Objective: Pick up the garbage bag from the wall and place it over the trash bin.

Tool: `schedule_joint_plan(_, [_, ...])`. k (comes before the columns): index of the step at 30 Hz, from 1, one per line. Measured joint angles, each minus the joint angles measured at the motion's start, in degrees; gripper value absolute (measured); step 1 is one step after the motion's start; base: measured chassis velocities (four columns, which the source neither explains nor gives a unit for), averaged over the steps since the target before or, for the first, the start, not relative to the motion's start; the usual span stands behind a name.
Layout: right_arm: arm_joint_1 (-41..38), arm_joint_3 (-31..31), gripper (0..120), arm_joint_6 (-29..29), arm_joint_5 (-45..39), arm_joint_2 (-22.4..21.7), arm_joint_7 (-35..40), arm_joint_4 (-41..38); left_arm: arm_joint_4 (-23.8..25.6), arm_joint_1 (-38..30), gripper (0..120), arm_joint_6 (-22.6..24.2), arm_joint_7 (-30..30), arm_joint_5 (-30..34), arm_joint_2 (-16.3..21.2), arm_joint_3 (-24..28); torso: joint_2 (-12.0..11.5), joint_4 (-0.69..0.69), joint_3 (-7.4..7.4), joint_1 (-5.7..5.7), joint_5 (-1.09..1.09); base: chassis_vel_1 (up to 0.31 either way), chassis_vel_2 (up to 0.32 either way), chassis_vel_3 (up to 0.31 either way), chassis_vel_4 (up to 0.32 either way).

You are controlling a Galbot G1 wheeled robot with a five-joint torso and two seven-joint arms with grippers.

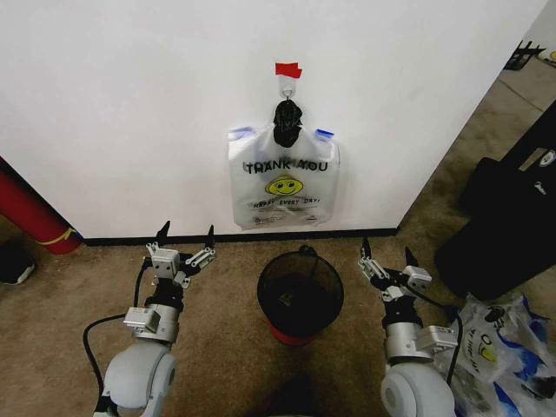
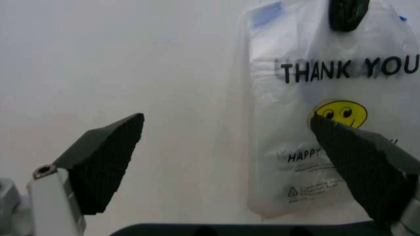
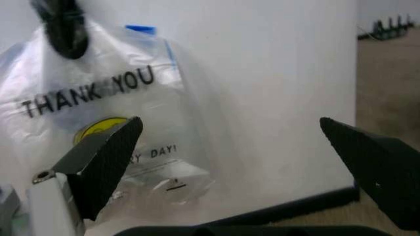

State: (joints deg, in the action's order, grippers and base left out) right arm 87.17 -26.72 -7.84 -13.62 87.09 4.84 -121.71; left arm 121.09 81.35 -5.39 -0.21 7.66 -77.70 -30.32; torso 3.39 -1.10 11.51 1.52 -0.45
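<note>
The left end effector (image 1: 185, 233) is held well above the carpet in front of the wall, its two dark fingers spread wide with nothing between them. It sits to the left of the trash bin (image 1: 300, 294) and apart from it. In the left wrist view its fingers (image 2: 105, 164) frame bare wall, with the garbage bag (image 2: 328, 108) showing behind one fingertip.

The right end effector (image 1: 385, 250) mirrors it to the right of the bin, fingers likewise parted and empty. In the right wrist view it points at the wall, with the bag off to one side behind one finger.

Between the two arms the black mesh trash bin stands upright on the carpet, its red base visible, near the black baseboard (image 1: 234, 235).

Above the bin, the garbage bag (image 1: 282, 181) hangs flat against the wall (image 1: 130, 104) from a small hook (image 1: 288, 88), under a red tape strip (image 1: 287, 69). Its top is bunched at a black knot-like clump, blue tips showing at both upper corners, with "THANK YOU" and the yellow smiley facing out.

A bundle of printed clear bags (image 1: 499, 343) lies on the floor to the right.
</note>
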Motion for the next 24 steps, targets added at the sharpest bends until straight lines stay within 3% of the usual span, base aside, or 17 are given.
schedule_joint_plan(8, [-0.2,-0.6,100,-2.1,3.9,0.1,-6.7,1.8,0.0,-0.1,100,0.1,0.0,0.0,0.0,-0.1,0.0,0.00,0.00,0.00,0.00,0.000,0.000,0.000,0.000])
schedule_joint_plan(20, [-0.6,-1.1,100,-5.5,8.7,0.7,-10.9,3.4,0.9,0.2,100,0.1,0.2,0.2,0.3,-0.3,0.0,0.00,0.00,0.00,0.00,0.000,0.000,0.000,0.000])
schedule_joint_plan(24, [-0.4,-1.2,100,-6.8,9.4,0.8,-12.3,3.5,2.5,1.0,100,2.0,0.3,4.7,0.8,-0.1,0.0,0.00,0.00,0.00,-0.01,0.000,0.000,0.000,0.000])
